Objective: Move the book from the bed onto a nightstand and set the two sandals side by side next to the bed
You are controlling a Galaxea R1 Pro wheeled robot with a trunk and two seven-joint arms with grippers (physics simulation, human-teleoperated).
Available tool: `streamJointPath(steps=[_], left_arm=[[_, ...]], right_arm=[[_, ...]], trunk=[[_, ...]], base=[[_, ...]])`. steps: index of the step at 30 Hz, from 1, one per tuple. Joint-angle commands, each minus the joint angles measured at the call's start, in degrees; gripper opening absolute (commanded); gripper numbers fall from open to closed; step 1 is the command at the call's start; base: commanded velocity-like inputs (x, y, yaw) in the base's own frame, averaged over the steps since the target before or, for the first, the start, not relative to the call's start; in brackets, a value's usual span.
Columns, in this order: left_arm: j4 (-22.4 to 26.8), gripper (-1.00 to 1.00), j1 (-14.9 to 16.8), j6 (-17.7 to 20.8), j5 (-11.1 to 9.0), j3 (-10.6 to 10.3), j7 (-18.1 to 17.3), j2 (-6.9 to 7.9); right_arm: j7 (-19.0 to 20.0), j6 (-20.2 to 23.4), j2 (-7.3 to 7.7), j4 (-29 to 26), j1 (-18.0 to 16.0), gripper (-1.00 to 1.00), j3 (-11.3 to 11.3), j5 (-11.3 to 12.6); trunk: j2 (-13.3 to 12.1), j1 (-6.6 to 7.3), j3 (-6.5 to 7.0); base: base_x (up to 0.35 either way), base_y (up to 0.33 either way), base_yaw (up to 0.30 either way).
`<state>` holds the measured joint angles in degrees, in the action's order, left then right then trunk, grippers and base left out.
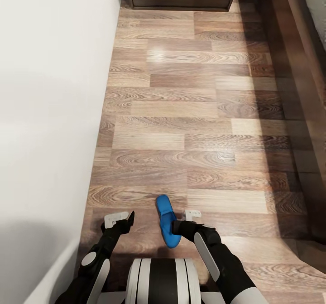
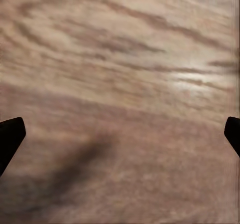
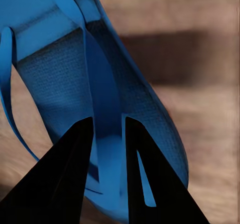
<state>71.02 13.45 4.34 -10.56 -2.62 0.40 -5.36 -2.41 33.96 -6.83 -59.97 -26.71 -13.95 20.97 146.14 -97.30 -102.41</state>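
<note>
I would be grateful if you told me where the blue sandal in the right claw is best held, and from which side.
By the strap, as now: the right claw has its fingers either side of a strap of the sandal, coming in from the sole's upper face. The strap is a thin raised band, narrow enough for the fingers, while the sole is broad and flat.
</note>
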Motion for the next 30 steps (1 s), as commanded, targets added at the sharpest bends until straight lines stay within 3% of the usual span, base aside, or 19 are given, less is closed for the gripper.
streamJointPath(steps=[1, 19, 25, 27, 29, 30], left_arm=[[0.08, 1.0, 0.0, 0.31, -0.58, -0.02, 0.04, 0.0], [0.08, 1.0, 0.0, 0.31, -0.6, -0.02, 0.04, 0.0], [0.08, 1.0, 0.0, 0.36, -0.61, -0.02, 0.04, 0.0], [0.08, 1.0, 0.0, 0.38, -0.61, -0.02, 0.04, 0.0], [0.08, 1.0, 0.0, 0.56, -0.61, -0.02, 0.04, 0.0], [0.08, 1.0, 0.0, 0.79, -0.61, -0.02, 0.04, 0.0]], right_arm=[[-0.14, 0.23, 0.03, -0.06, -0.01, -1.0, -0.02, 0.38], [-0.1, 0.24, 0.03, -0.29, -0.01, -1.0, 0.06, 0.51], [-0.12, 0.69, 0.61, -6.51, 0.05, -1.0, 0.34, 0.94], [-0.05, 0.91, 3.68, -9.21, 0.08, -1.0, 0.49, 1.09], [0.01, 1.05, 11.33, -13.26, 0.21, -1.0, 0.53, 3.58], [0.02, 1.07, 13.97, -14.19, 0.26, -1.0, 0.55, 5.83]], trunk=[[0.0, 0.03, 0.2], [-0.24, 0.49, 4.19], [-0.32, 0.65, 5.52], [-0.35, 0.7, 5.96], [-0.38, 0.75, 6.4], [-0.39, 0.78, 6.63]], base=[[0.0, 0.0, 0.0], [0.0, 0.0, 0.0], [0.0, 0.0, 0.0], [0.0, 0.0, 0.0], [0.0, 0.0, 0.0], [0.0, 0.0, 0.0]])
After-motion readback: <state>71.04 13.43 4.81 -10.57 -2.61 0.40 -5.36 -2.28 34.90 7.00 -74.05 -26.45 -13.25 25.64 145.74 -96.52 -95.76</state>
